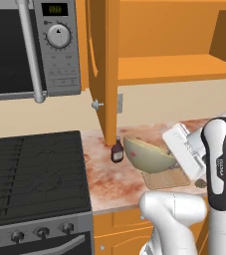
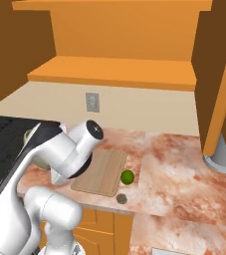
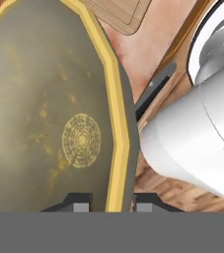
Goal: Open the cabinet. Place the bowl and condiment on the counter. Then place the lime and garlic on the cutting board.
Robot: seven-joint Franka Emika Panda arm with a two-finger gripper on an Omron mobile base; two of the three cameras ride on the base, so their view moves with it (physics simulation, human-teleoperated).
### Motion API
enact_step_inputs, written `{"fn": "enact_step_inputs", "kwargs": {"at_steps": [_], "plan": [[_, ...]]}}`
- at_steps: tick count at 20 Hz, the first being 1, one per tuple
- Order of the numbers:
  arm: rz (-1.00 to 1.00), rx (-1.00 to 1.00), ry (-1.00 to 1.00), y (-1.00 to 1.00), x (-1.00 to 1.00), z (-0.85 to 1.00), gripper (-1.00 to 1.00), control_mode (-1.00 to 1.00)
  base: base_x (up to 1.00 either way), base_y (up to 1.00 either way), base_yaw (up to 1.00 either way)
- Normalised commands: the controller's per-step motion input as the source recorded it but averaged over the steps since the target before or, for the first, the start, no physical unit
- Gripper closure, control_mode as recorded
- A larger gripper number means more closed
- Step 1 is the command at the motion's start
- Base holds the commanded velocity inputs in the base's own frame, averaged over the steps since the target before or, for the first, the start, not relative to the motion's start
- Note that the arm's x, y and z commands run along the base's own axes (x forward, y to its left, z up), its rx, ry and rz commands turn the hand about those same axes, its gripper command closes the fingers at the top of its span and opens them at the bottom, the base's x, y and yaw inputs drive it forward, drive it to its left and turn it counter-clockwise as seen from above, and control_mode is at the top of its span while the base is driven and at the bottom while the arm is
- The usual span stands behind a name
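Marbled worktop (image 1: 104,184) beside the stove, under the opened cabinet (image 1: 104,69). Pincer (image 3: 112,206) clenched on the rim of the bowl (image 1: 147,153), held tilted, rim edgewise between the fingers, just above the board (image 2: 100,172) at the front edge; bottle (image 1: 117,150) just beside.

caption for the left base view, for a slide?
Gripper holds the tilted bowl by its rim beside the condiment bottle.

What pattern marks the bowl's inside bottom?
Concentric yellow rings on the olive round bowl, clearest in the hand view.
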Motion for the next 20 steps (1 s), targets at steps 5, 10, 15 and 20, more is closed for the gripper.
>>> {"fn": "enact_step_inputs", "kwargs": {"at_steps": [5,10,15,20], "plan": [[0.00,-0.01,-0.27,0.12,0.07,0.00,1.00,-1.00,0.00,0.00,0.00],[0.07,-0.03,-0.09,0.00,0.00,0.00,1.00,-1.00,0.00,0.00,0.00],[0.11,-0.06,0.00,0.00,0.00,0.07,1.00,-1.00,0.00,0.00,0.00],[0.08,-0.05,0.00,0.00,0.01,0.16,1.00,-1.00,0.00,0.00,0.00]]}}
